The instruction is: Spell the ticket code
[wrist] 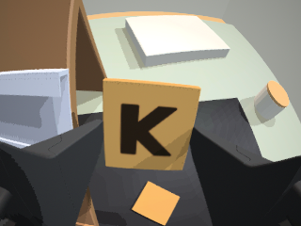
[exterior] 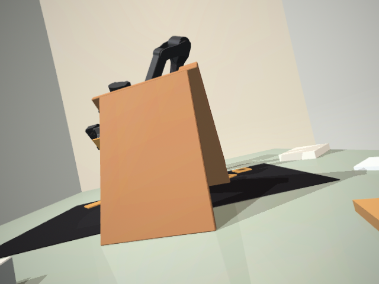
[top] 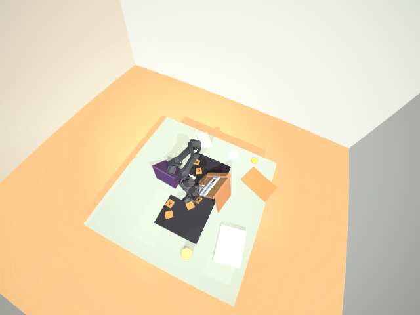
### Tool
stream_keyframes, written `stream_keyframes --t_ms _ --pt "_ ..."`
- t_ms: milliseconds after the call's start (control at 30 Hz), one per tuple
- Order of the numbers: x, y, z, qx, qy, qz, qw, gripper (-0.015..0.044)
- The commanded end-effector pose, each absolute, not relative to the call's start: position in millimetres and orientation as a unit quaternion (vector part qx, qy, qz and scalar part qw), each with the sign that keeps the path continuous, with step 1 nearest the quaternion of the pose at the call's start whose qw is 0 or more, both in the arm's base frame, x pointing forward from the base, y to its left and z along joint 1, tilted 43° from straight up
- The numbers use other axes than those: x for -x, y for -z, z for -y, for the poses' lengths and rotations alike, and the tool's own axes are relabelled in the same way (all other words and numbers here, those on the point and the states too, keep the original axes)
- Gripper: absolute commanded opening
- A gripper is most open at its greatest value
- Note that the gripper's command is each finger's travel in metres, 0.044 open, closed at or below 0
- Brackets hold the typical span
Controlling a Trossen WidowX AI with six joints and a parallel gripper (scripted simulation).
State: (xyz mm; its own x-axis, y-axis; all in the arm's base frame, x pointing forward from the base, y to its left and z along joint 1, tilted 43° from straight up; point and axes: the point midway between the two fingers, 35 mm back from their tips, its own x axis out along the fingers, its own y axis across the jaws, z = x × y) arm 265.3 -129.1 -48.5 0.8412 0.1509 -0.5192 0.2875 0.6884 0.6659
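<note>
My gripper is shut on the K tile, its letter facing the wrist camera. The tile is raised above the black mat, near one end of the pale rail and apart from it in the wrist view. The rail is on the tilted orange board. A small orange-and-dark patch shows in the rail; its letter is unclear. An A tile and two blank-faced tiles lie on the mat. No code is readable.
Two more lettered tiles lie on the other black mat. A purple box stands by the arm. A white box, a round-topped cylinder and an orange slab stand around.
</note>
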Motion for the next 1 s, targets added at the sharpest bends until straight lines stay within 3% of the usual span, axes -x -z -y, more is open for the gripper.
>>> stream_keyframes --t_ms 0,967 --pt "-265.6 46.6 128.1 -0.393 0.041 -0.278 0.876 0.0" --pt "-269.9 36.8 118.0 -0.393 0.041 -0.278 0.875 0.0"
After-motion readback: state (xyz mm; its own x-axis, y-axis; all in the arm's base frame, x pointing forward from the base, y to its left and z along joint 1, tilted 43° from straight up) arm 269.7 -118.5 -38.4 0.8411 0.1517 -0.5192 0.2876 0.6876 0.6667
